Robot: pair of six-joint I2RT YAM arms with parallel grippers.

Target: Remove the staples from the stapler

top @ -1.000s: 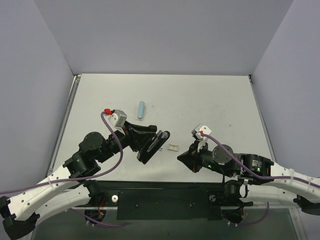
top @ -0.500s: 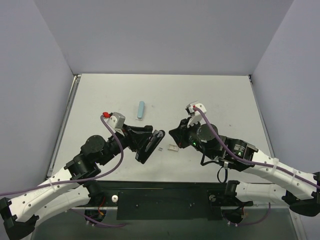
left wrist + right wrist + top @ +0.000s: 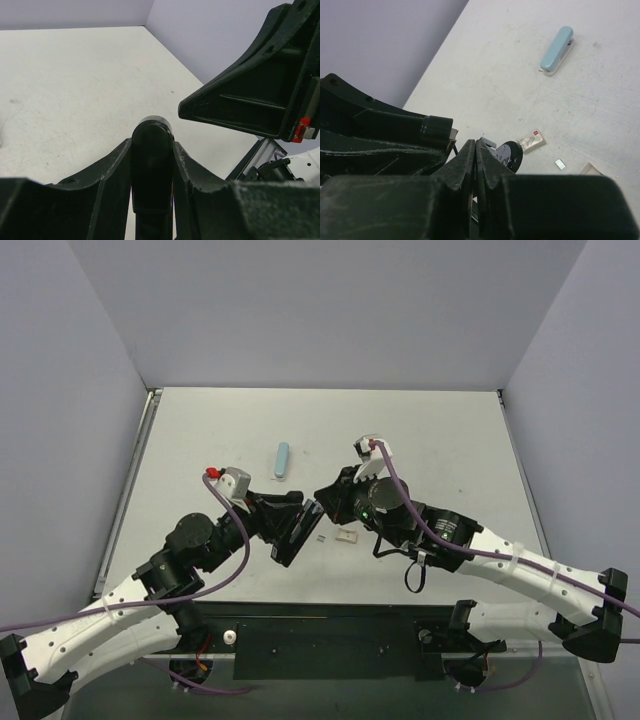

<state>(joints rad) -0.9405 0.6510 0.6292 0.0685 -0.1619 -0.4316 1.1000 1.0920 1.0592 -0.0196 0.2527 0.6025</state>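
I am gripping the stapler (image 3: 312, 518) in my left gripper (image 3: 288, 532); my right gripper (image 3: 326, 497), clenched empty beside its tip, is risking knocking it askew.

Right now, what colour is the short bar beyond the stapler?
The bar is light blue; right wrist view shows it best.

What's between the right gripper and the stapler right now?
Nothing visible. The shut right gripper points straight at the free end of the stapler, which the left gripper clamps between its fingers.
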